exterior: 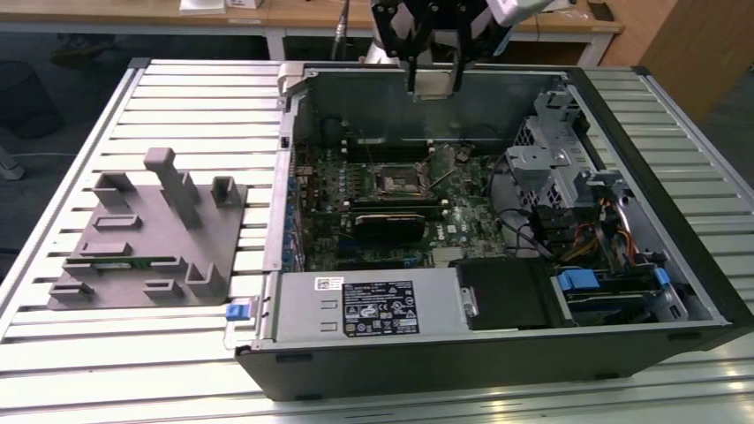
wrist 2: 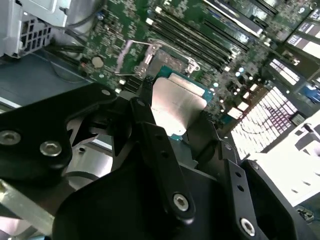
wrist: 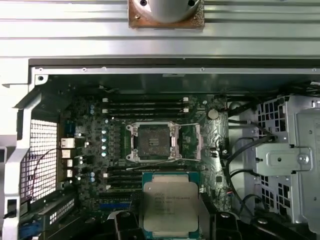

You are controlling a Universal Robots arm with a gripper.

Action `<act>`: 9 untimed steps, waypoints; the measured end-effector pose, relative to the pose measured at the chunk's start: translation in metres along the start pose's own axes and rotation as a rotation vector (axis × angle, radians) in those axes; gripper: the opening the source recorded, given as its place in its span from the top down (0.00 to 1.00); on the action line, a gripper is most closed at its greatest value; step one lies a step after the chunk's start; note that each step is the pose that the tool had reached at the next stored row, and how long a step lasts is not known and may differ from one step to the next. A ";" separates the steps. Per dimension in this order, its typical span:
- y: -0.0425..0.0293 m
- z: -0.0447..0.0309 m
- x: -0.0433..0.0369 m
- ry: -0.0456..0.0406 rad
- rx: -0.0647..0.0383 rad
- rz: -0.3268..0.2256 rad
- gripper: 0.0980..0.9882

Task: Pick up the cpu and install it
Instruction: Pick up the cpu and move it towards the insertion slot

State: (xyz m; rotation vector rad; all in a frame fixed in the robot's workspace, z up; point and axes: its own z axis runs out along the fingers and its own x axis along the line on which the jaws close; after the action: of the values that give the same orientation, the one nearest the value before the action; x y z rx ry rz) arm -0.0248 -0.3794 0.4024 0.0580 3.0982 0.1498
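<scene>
My gripper [exterior: 436, 66] hangs over the far side of the open computer case [exterior: 659, 221], shut on the cpu [exterior: 436, 86], a small flat square chip with a pale silvery top. In both wrist views the cpu [wrist: 170, 202] [wrist 2: 176, 100] sits between the black fingers [wrist 2: 150, 130], held by its edges, well above the green motherboard [wrist: 200, 145]. The black square socket [wrist: 152, 142] with its metal frame stands open and hollow in the middle of the board, also seen as the socket [exterior: 398, 181] in the exterior view, nearer the camera than the gripper.
A grey plastic holder [exterior: 141, 238] with upright posts lies on the slatted table [exterior: 177, 97] at the exterior view's left, a thin green memory stick [exterior: 118, 262] in it. Inside the case are memory slots [wrist: 145, 105], a drive cage [exterior: 566, 168], cables and a power supply [exterior: 371, 305].
</scene>
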 end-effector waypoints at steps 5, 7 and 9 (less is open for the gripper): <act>0.0004 0.0006 -0.0128 0.0105 0.000 0.001 0.52; 0.0005 0.0008 -0.0165 0.0203 0.001 0.002 0.52; 0.0006 0.0008 -0.0190 0.0237 0.001 0.002 0.52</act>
State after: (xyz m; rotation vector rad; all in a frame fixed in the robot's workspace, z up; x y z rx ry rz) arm -0.0059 -0.3794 0.4024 0.0605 3.1220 0.1502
